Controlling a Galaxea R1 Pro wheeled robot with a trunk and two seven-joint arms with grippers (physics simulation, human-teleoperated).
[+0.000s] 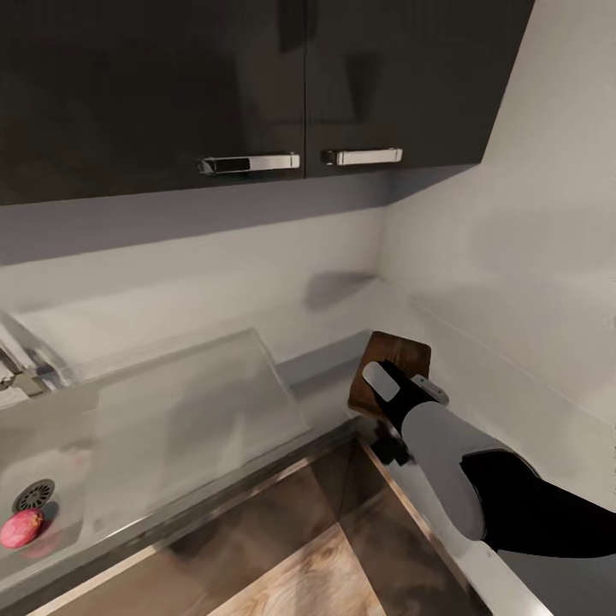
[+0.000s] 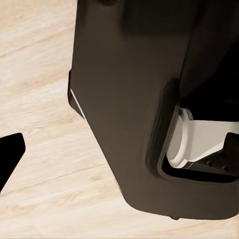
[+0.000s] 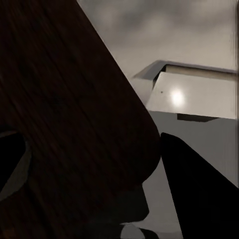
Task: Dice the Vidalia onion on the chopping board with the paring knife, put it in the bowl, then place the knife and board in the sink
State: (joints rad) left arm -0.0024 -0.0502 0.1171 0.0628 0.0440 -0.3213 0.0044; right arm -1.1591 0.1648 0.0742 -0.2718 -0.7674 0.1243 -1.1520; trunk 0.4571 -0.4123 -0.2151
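My right gripper [image 1: 382,387] is shut on the dark brown chopping board [image 1: 400,354], which stands tilted up over the grey countertop [image 1: 342,316] near the corner. In the right wrist view the board [image 3: 74,124] is very close, with a dark finger [image 3: 199,194] against its edge. A pinkish-red Vidalia onion [image 1: 21,528] lies in the steel sink [image 1: 60,462], beside the round drain [image 1: 34,494]. One dark fingertip [image 2: 10,157] of the left gripper hangs over the wooden floor. The paring knife and the bowl are out of view.
The flat steel drainboard [image 1: 188,411] lies between the basin and the board. The tap [image 1: 19,370] is at the far left. Dark wall cabinets with metal handles [image 1: 250,162] hang overhead. My own dark base [image 2: 139,109] stands on pale wooden flooring [image 2: 40,74].
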